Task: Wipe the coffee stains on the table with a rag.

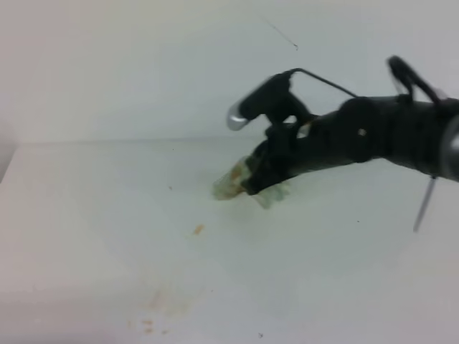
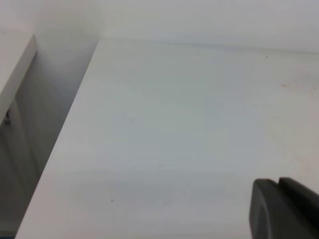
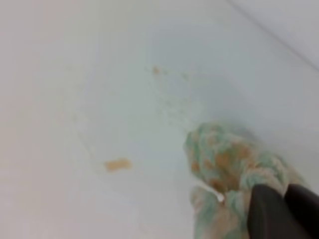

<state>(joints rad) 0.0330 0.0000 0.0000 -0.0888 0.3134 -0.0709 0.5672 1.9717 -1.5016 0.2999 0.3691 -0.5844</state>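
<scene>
My right gripper [image 1: 255,180] reaches in from the right and is shut on the rag [image 1: 231,183], a pale green-and-white cloth with brown-orange patches, pressed on the white table [image 1: 86,215]. In the right wrist view the rag [image 3: 224,164] bunches in front of the dark fingers [image 3: 269,214]. A small orange coffee stain [image 1: 199,229] lies left and in front of the rag, and it also shows in the right wrist view [image 3: 118,164]. Paler tan smears [image 1: 163,302] lie nearer the front edge. Fine specks [image 3: 156,70] lie left of the rag. Only a dark finger [image 2: 281,209] of my left gripper shows.
A white wall [image 1: 143,64] rises behind the table. In the left wrist view the table's left edge [image 2: 65,134] drops off beside a white panel [image 2: 15,69]. A thin rod [image 1: 424,204] hangs from the right arm.
</scene>
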